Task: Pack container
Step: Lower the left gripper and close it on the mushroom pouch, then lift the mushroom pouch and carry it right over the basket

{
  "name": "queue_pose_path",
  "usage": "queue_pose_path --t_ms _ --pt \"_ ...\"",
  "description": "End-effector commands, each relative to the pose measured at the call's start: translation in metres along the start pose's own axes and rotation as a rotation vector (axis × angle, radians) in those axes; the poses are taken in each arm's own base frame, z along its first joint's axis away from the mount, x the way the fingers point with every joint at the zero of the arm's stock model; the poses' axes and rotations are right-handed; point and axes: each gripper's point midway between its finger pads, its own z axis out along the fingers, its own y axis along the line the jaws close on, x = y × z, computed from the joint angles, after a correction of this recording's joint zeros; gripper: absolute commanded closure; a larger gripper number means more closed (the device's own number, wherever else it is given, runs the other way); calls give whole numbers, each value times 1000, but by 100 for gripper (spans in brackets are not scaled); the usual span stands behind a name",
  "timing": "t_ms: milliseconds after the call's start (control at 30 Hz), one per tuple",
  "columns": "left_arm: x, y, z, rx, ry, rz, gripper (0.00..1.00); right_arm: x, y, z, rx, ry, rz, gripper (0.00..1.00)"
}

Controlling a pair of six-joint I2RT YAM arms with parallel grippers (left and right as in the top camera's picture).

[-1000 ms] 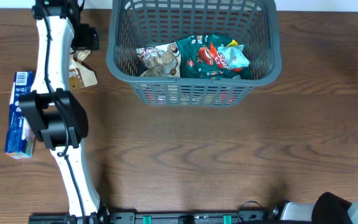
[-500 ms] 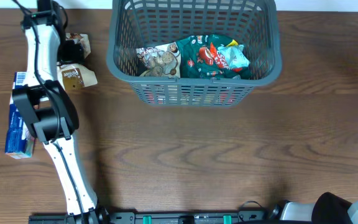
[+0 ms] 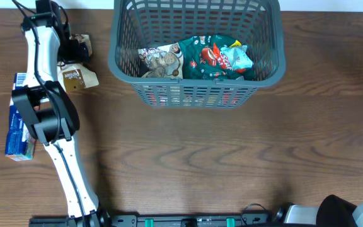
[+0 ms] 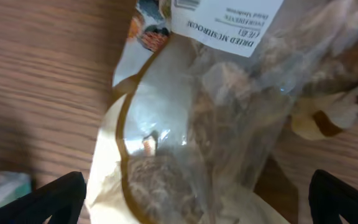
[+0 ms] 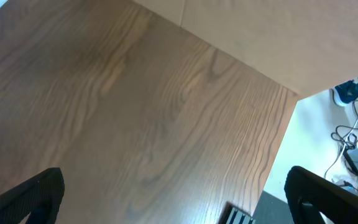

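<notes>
A large grey lattice container [image 3: 194,96] sits at the far centre of the wooden table [image 3: 232,157]. Inside it lie a biscuit-print packet [image 3: 159,62], a green packet [image 3: 203,60] and a pale blue packet [image 3: 238,58]. Left of the container, apart from it, lies a clear bag of dried mushrooms [image 4: 229,99]. The left gripper [image 4: 197,193] hovers over it, fingers spread wide to either side, gripping nothing. A blue box [image 3: 17,135] lies nearer the table's left edge. The right gripper [image 5: 176,193] hangs over bare wood, fingers wide apart and empty.
</notes>
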Motion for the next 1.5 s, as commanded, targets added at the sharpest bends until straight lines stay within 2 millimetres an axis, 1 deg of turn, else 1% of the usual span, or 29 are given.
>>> queue_pose_path --t_ms 0,100,300,400,433,467,500,533,567,767,900,967,1100,1200,1333,1467 --pt "8 -5 18 21 36 19 1 -1 -6 -3 10 -11 26 1" --pt "14 -5 27 22 59 20 1 -1 -5 -3 10 -11 27 1" --pt "33 -9 53 27 135 26 1 -1 -5 -3 10 -11 27 1" --pt "42 -10 61 28 162 28 0 -1 -6 -3 10 -11 26 1" --pt "44 -10 62 28 166 29 8 -1 -6 -3 10 -11 26 1" --pt "45 -10 63 29 171 29 34 -1 -5 -3 10 -11 27 1" --pt "46 -10 63 29 173 28 70 -1 -6 -3 10 -11 26 1" --pt "46 -10 63 29 173 28 87 -1 -6 -3 10 -11 26 1" --pt "46 -10 63 29 174 28 94 -1 -6 -3 10 -11 26 1" --pt "54 -12 60 41 205 29 94 -1 -6 -3 10 -11 26 1" --pt "55 -12 47 46 212 29 94 -1 -5 -3 10 -11 27 1" --pt "53 -11 35 46 199 28 94 -1 -6 -3 10 -11 26 1" --pt "36 -8 -7 44 113 17 94 -1 -5 -3 10 -11 26 1" --pt "19 -4 -50 39 12 10 94 -1 -5 -3 10 -11 26 1" --pt "0 2 -118 32 -148 -16 94 -1 -5 -3 10 -11 27 1" --pt "-6 7 -185 32 -288 -60 94 -1 -5 -3 10 -11 27 1"
